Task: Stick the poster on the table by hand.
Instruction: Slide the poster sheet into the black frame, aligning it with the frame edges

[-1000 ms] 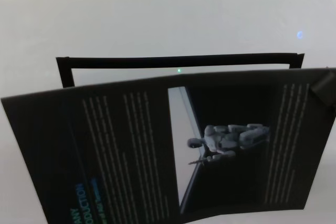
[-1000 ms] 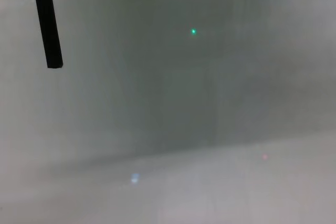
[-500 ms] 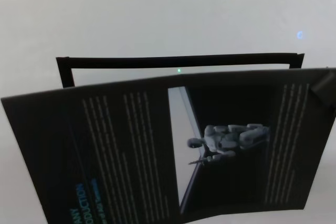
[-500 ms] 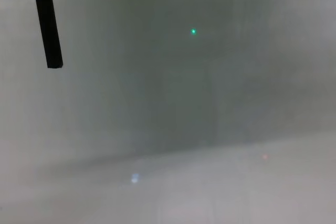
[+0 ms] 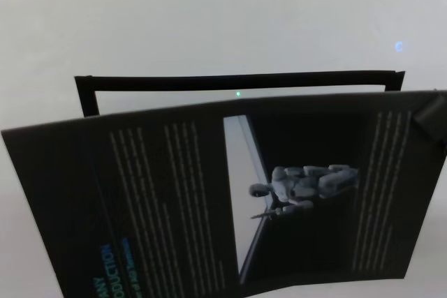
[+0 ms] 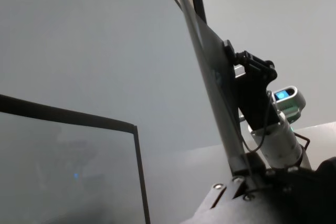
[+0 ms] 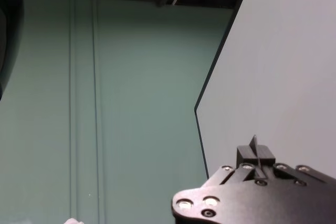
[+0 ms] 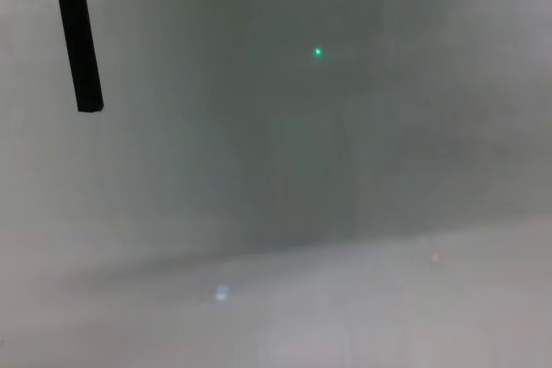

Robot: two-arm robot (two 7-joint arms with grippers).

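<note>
On the poster I read only "ANY" and "ODUCTION", cut off. Its small white columns stay illegible to me.

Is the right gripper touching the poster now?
Touching. In the head view the right gripper sits on the poster at its upper right corner; the right wrist view shows the sheet's edge between its fingers.

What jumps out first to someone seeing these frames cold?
The poster fills the lower head view: a big black sheet held up off the pale table, white text columns flanking a panel with a crouching robot figure. Behind its top edge stands a thin black frame. In the left wrist view the sheet shows edge-on, with the right hand clamped on its far edge and the left hand gripping the near edge.
</note>
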